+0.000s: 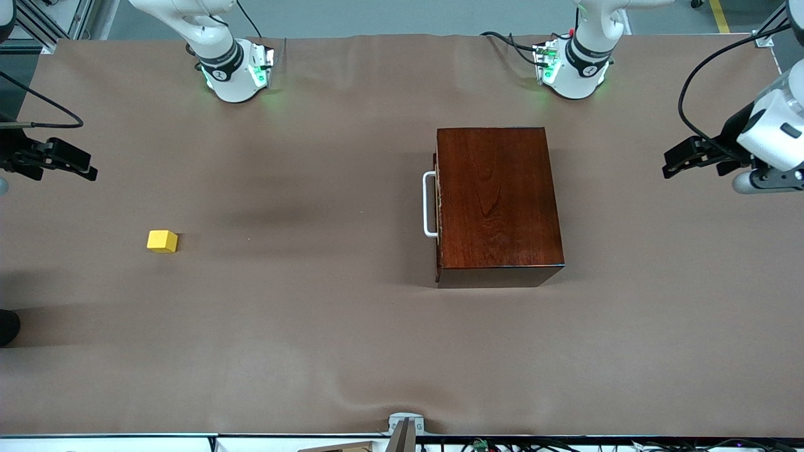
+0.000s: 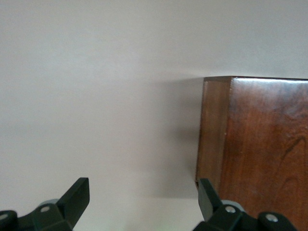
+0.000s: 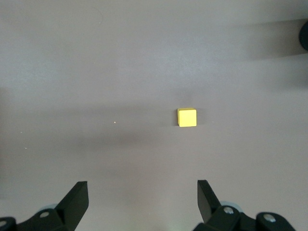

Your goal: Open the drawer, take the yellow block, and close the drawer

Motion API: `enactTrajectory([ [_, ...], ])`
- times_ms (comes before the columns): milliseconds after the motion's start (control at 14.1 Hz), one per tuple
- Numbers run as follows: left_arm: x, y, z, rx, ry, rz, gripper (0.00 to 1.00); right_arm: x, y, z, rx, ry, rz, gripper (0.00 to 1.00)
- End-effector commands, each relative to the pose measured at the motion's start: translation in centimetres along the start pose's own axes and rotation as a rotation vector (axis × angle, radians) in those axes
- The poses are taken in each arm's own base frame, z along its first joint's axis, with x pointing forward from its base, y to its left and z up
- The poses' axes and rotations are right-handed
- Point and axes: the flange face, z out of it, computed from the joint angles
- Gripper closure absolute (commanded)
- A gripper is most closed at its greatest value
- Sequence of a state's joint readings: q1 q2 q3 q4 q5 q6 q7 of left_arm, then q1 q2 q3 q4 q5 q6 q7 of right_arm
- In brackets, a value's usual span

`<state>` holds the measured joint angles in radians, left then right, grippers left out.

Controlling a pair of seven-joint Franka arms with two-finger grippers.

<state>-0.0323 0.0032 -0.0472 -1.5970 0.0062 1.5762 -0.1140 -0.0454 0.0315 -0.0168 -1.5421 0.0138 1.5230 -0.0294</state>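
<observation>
The dark reddish-brown wooden box [image 1: 496, 201] stands toward the left arm's end of the table. Its drawer is pushed in, and only the white bar handle [image 1: 429, 204] shows, facing the right arm's end. The yellow block [image 1: 162, 241] lies on the bare brown table toward the right arm's end, outside the box. My left gripper [image 1: 668, 164] hangs open and empty beside the box, at the table's edge; its wrist view shows the open gripper [image 2: 144, 192] and a corner of the box [image 2: 260, 144]. My right gripper [image 1: 91, 168] is open and empty; its wrist view shows the open gripper [image 3: 143, 192] above the table, with the block [image 3: 187, 117] a short way ahead of it.
A brown cloth [image 1: 314, 326] covers the table. A dark rounded object [image 1: 7, 326] sits at the table's edge at the right arm's end and shows in the right wrist view [image 3: 304, 33]. A grey mount [image 1: 405, 430] sits at the table edge nearest the front camera.
</observation>
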Motion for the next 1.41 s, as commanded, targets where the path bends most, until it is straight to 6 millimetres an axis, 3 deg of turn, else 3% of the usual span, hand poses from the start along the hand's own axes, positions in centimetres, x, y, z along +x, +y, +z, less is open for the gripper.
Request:
enactTrajectory([
  [0, -0.2, -0.2, -1.5, 0.039, 0.011, 0.028, 0.00, -0.4, 0.4, -0.4, 0.002, 0.005, 0.011, 0.00],
  [354, -0.1, 0.0, -2.3, 0.032, 0.027, 0.088, 0.00, -0.4, 0.4, -0.4, 0.002, 0.008, 0.011, 0.00],
  [990, 0.3, 0.3, -1.0, 0.022, -0.005, 0.084, 0.00, -0.4, 0.4, -0.4, 0.002, 0.008, 0.011, 0.00],
  [1343, 0.2, -0.1, -1.3, 0.022, -0.002, 0.089, 0.00, -0.4, 0.4, -0.4, 0.002, 0.008, 0.011, 0.00],
])
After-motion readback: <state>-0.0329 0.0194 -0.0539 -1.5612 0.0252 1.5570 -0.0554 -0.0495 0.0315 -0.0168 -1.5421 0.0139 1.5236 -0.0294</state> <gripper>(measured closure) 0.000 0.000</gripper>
